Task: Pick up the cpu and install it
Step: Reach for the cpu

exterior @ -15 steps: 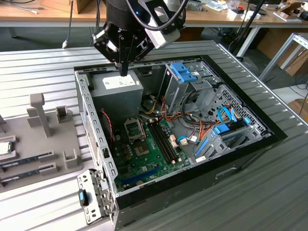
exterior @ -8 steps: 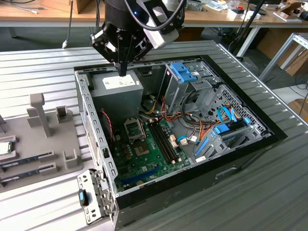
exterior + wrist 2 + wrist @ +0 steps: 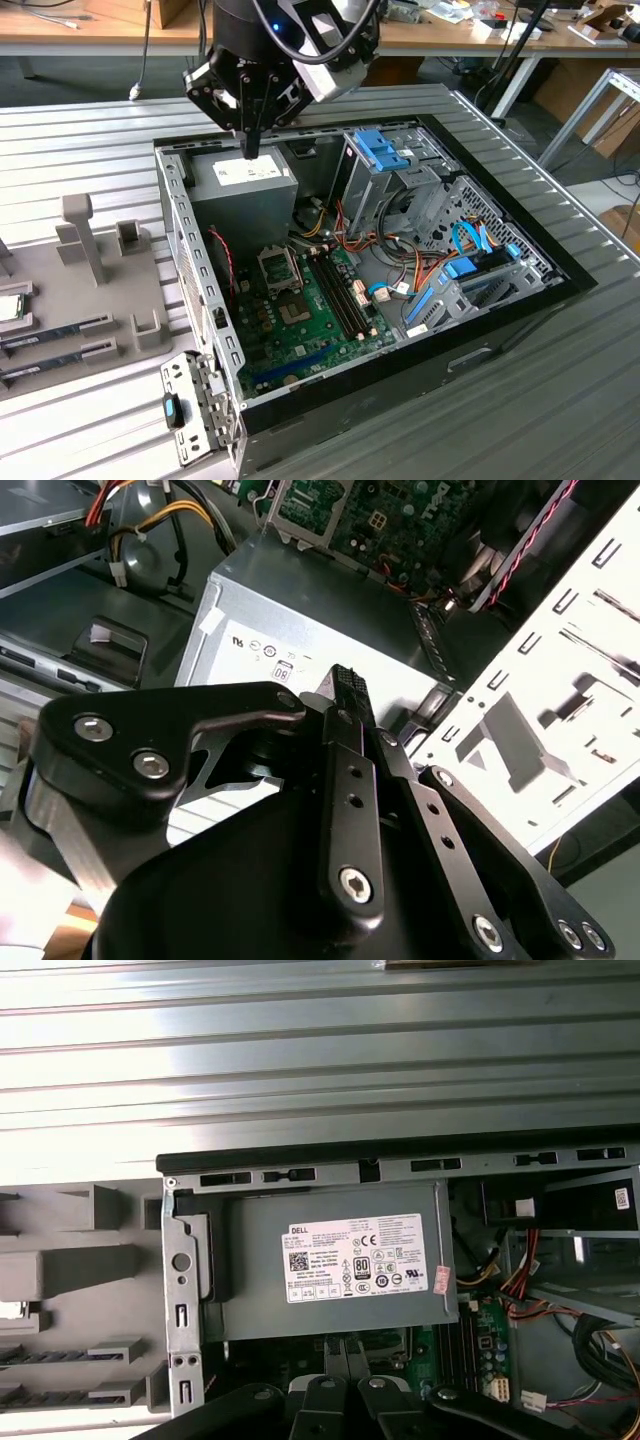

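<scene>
One cpu (image 3: pixel 8 306), a small flat square with a pale silver-grey top, lies at the exterior view's far left edge on one grey tray (image 3: pixel 45 275), beside two long memory sticks (image 3: pixel 60 328). To the right, one open computer case (image 3: pixel 420 378) holds one grey power supply (image 3: pixel 240 190) and one green motherboard (image 3: pixel 300 312). The single gripper (image 3: pixel 250 152) hangs over the power supply, jaws closed on nothing, well apart from the cpu.

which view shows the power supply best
The first wrist view: the power supply lies face-on, its labelled top in plain sight. The exterior view shows it slanted, under the gripper; in the second wrist view the gripper covers part of its top.
</scene>
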Controlling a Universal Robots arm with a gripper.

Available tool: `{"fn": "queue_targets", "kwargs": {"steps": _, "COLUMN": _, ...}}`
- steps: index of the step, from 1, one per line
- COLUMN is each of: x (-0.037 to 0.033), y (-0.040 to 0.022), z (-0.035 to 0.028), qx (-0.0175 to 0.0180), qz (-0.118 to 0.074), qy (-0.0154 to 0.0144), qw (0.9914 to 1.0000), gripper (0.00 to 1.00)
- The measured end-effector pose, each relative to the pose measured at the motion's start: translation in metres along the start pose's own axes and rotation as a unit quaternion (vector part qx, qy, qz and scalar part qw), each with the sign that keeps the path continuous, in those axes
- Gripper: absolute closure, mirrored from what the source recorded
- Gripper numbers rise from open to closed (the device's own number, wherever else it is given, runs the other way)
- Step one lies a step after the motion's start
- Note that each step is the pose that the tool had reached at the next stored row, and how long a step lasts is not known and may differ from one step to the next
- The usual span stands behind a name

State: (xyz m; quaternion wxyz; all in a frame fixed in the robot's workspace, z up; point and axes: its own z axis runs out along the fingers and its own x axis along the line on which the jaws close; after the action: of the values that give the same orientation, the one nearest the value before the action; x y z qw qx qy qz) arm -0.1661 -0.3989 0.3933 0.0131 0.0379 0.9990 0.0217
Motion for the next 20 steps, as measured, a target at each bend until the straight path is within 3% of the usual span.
{"fn": "queue_targets", "kwargs": {"steps": 20, "x": 0.0077, "y": -0.0006, "z": -0.0002, "qx": 0.0000, "qz": 0.000, "qy": 0.0000, "qw": 1.00000, "gripper": 0.89}}
